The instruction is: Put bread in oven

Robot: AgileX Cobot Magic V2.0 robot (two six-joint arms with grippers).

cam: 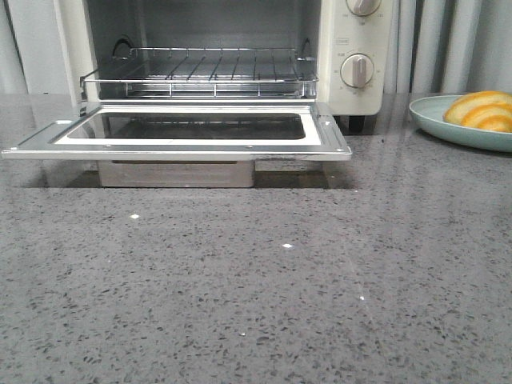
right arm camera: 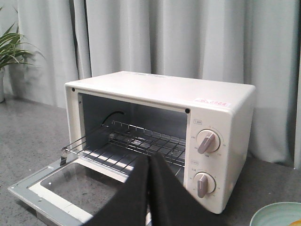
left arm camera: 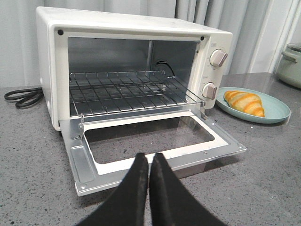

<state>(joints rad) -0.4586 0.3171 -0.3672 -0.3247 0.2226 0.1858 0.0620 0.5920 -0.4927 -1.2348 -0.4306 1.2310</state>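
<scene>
Even, soft indoor light; small glints on grey countertop (cam: 256,280); dark shadow under open oven (cam: 200,72) door (cam: 184,132); all views sharp.

You have a cream-white boxy countertop toaster oven (left arm camera: 136,70) standing upright on the grey speckled counter, its glass-windowed drop-down door (cam: 188,132) fully lowered and lying flat. Inside, the wire rack (cam: 200,70) sits level and bare, drawn partly forward. Two round knobs (right arm camera: 206,162) are stacked on the oven's right-hand panel. Your golden orange-brown croissant-shaped roll (left arm camera: 244,102), glossy with paler cream stripes, lies on its side on a pale teal plate (left arm camera: 277,110), just right of the oven.
</scene>
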